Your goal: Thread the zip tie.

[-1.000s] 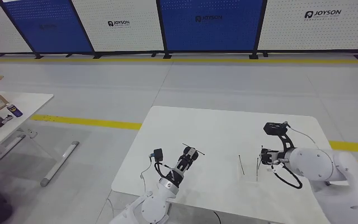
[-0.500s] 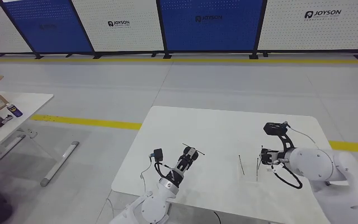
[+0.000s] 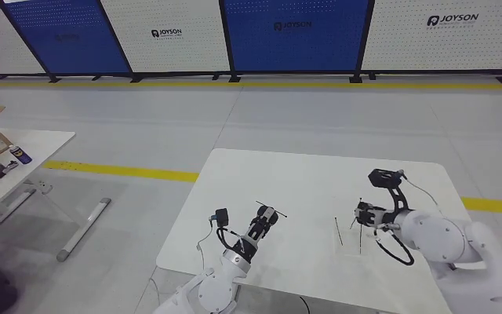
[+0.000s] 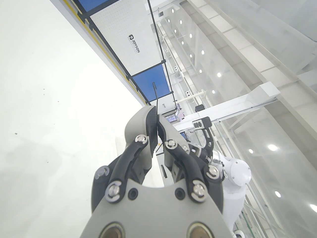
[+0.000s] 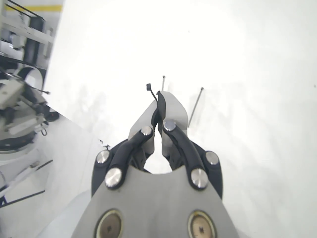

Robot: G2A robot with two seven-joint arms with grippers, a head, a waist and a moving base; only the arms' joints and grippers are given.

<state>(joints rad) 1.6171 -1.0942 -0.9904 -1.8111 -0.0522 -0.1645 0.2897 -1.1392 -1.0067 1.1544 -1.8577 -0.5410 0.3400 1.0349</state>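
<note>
Black zip tie is sitting pinched in the pressed-together left gripper above the white surface, with the strap poking past the tips, likely to leave a free end for feeding. The right gripper, well apart, is pinching a second zip tie head-out, probably presenting the slot. Two loose ties are lying flat just beyond it, seemingly spares.

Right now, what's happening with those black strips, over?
Left fingers shut on one zip tie. Right fingers shut on second tie, head end out. Arms apart, unthreaded. Two spare ties on table.
</note>
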